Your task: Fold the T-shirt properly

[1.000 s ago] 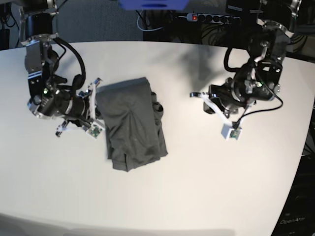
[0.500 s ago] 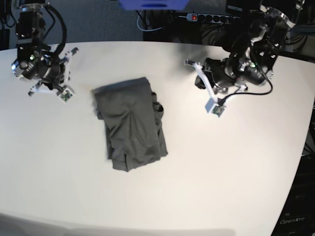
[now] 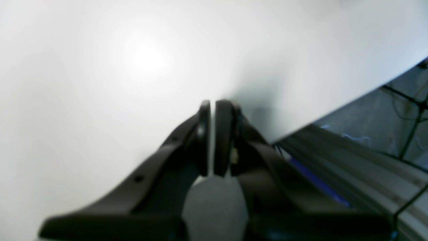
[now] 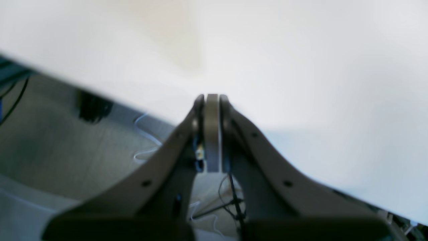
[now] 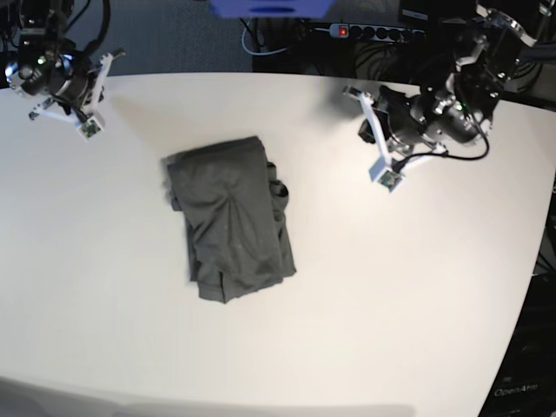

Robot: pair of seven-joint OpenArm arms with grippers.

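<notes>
White tabletop (image 5: 347,287) fills most of the base view, rounded edge at front and right, dark floor and cables behind the far edge. Nearest item on it: the T-shirt (image 5: 230,217), dark grey, folded into a compact upright-running rectangle, left of centre, a small bunch of fabric sticking out on its right edge. Nothing touches it.

Both arms sit farther back, well apart from the T-shirt. Left end effector (image 5: 375,143) is at the base view's right, near the far edge, hovering over bare tabletop right of and beyond the T-shirt; white wrist-camera bracket hangs below it. Left wrist view: left end effector (image 3: 212,134) has its two dark fingers (image 3: 200,140) pressed together, only a thin slit between the pads, nothing pinched. Blurred white tabletop under it, table edge and grey floor at right.

Right end effector (image 5: 91,91) is at the base view's far left corner, farthest from the T-shirt, over the tabletop's back edge. Right wrist view: right end effector (image 4: 211,134) closed too, pads flat against each other, empty. Tabletop edge runs diagonally behind it, floor with loose cables at lower left. T-shirt not visible in either wrist view.

Loose cables lie beyond the far edge.
</notes>
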